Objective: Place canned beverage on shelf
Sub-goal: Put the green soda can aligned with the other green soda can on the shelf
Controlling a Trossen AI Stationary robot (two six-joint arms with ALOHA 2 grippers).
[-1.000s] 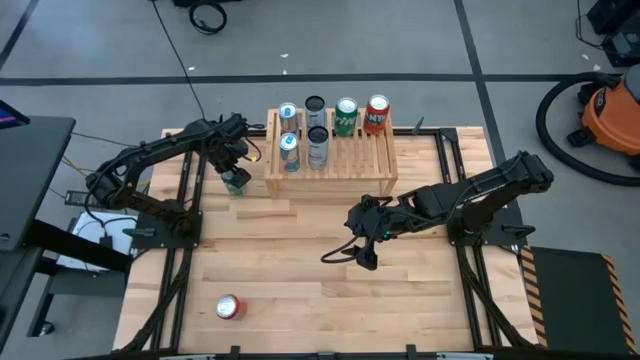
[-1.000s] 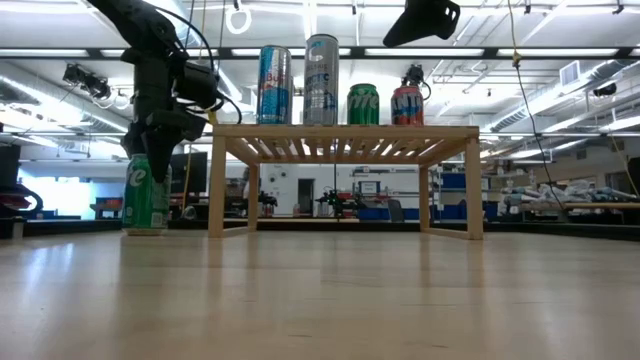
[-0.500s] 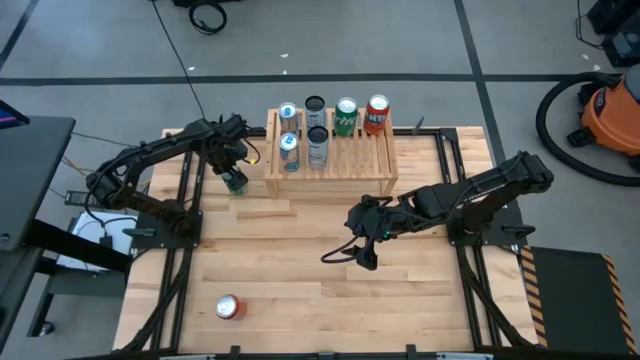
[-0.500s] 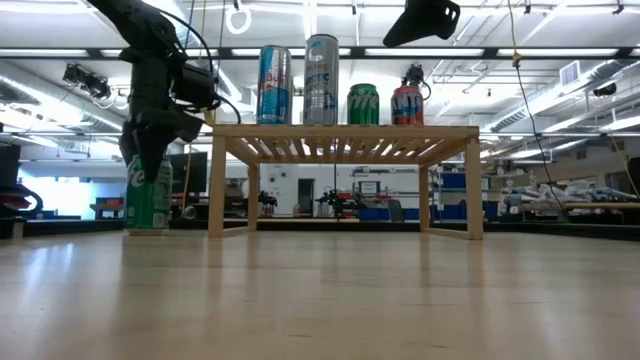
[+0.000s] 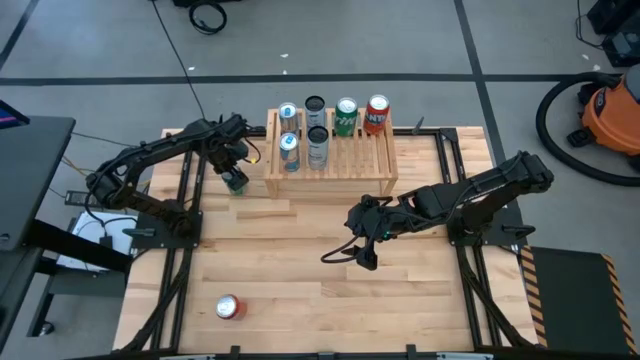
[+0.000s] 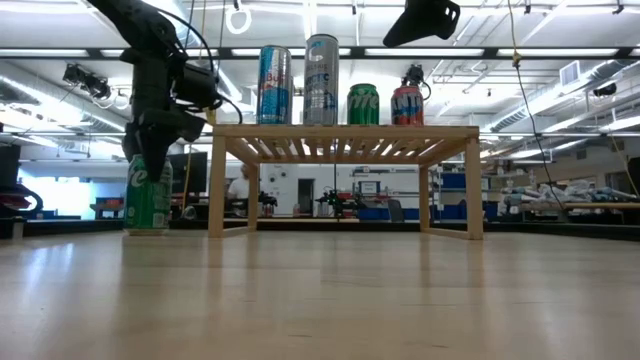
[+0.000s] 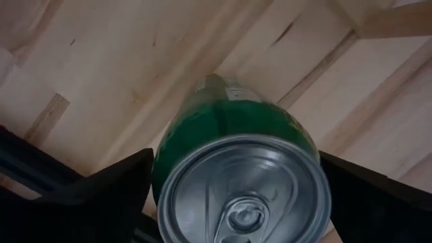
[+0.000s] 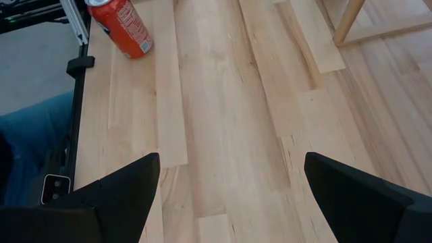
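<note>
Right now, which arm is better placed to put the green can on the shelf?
Left. The left gripper has its jaws around the green can, right beside the shelf. The right gripper hangs open over mid-table.

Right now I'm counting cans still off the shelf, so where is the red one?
In the high view the red can stands alone on the table's near-left part, far from the shelf and both arms.

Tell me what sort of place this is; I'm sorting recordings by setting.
Probably a robotics lab or workshop. The light-wood slatted shelf stands on a butcher-block wooden table on a taped grey floor, an orange shop vacuum sits nearby, and the low view shows ceiling strip lights and cluttered workbenches.
</note>
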